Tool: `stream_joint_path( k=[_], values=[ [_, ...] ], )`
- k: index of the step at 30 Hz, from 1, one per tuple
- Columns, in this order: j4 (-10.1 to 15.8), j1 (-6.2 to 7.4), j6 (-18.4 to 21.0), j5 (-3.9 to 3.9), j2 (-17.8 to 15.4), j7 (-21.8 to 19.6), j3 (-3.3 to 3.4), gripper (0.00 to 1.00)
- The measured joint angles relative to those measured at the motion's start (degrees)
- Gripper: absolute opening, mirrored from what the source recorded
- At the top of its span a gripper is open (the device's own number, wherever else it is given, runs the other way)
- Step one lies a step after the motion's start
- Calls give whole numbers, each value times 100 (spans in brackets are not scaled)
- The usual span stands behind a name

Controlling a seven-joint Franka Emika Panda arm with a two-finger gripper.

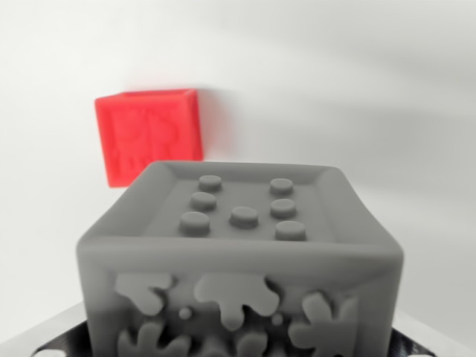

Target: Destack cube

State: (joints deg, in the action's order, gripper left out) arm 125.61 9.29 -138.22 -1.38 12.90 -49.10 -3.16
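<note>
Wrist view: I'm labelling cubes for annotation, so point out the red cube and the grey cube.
Red cube (149, 137), wrist view, middle of its embossed face.
Grey cube (242, 216), wrist view, its studded top face.

A grey cube (242, 256) fills the lower half of the wrist view, very close to the camera and slightly blurred. Its upper face is recessed inside a raised rim and carries seven round studs; the face toward the camera shows raised leaf-like shapes and small dots. Beyond it, toward the wrist view's left, a red cube (149, 136) rests on the white bench (387, 111), its embossed face turned to the camera. The two cubes are apart. Dark patterned edges show at both bottom corners.
</note>
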Motion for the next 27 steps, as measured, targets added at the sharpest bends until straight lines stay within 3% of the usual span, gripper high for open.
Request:
stream_joint_path(
  k=[27],
  values=[
    [301, -362, -295, 38, -7, 25, 127, 0]
  ],
)
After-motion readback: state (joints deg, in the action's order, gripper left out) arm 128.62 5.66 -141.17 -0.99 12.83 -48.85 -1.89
